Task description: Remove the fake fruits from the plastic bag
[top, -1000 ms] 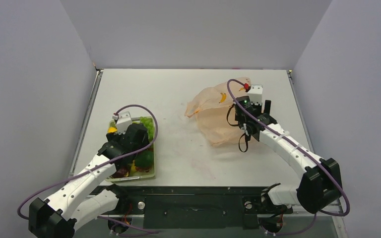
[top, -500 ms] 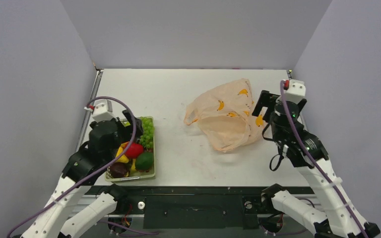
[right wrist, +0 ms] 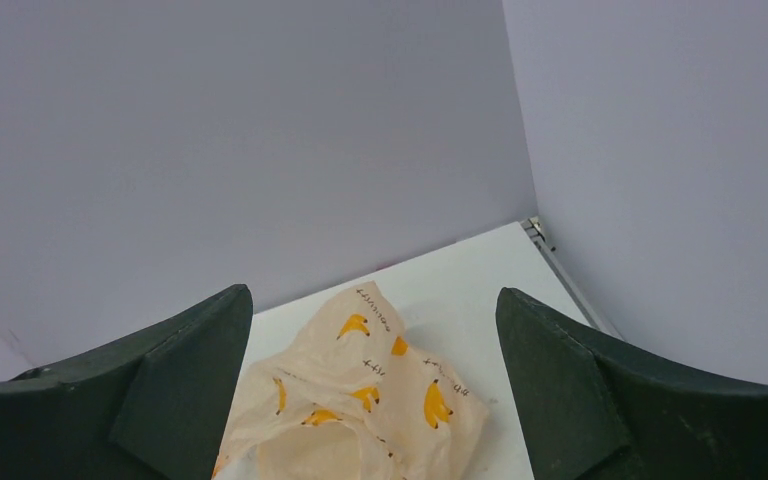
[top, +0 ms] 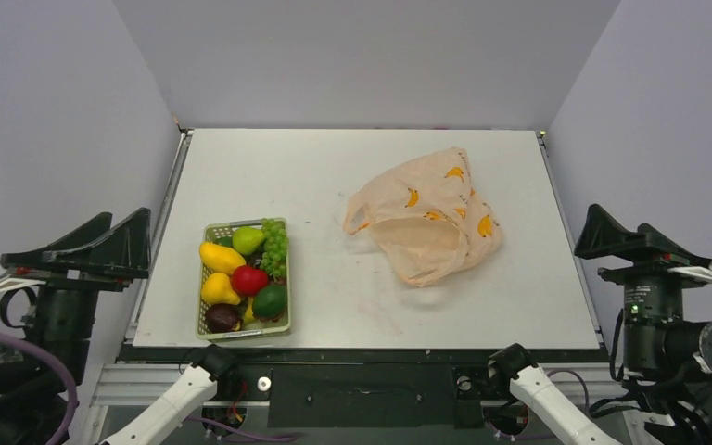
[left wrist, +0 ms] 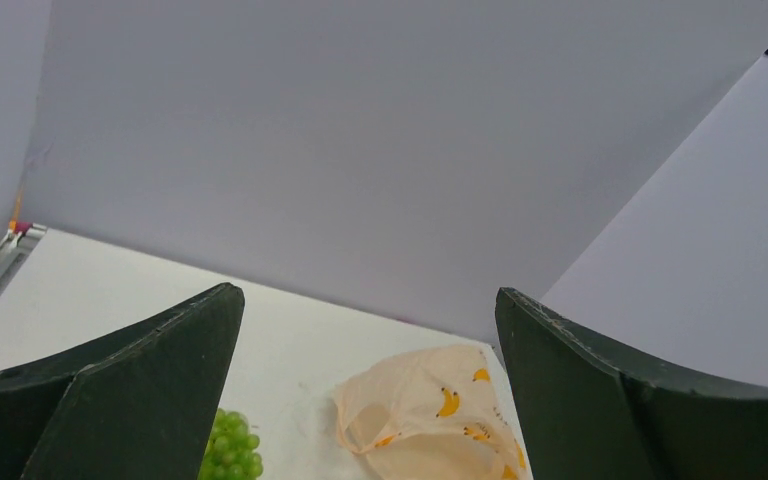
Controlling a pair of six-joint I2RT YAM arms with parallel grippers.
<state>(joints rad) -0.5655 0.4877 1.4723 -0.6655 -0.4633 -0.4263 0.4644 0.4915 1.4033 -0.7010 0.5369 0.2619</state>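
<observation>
The fake fruits lie in a light green basket [top: 244, 334] at the table's left: green grapes [top: 276, 247], a red apple [top: 248, 280], yellow [top: 221, 257], green [top: 270, 299] and dark purple [top: 223, 317] pieces. The plastic bag [top: 426, 227] lies limp at centre right with its mouth open toward the front; no fruit shows in it. My left gripper [top: 126, 213] is open and empty, off the table's left edge. My right gripper [top: 621, 221] is open and empty, off the right edge. The left wrist view shows its gripper [left wrist: 365, 292], the grapes [left wrist: 230, 450] and the bag [left wrist: 430, 415]. The right wrist view shows its gripper [right wrist: 375, 292] and the bag [right wrist: 360, 390].
Grey walls close the table on the left, back and right. A metal rail [top: 169, 199] runs along the left edge and another along the right edge [top: 561, 199]. Bare white tabletop [top: 334, 278] lies between basket and bag.
Both arms have pulled back off the table to the sides. The left gripper left the basket and the right gripper left the bag, which now lies spread out alone.
</observation>
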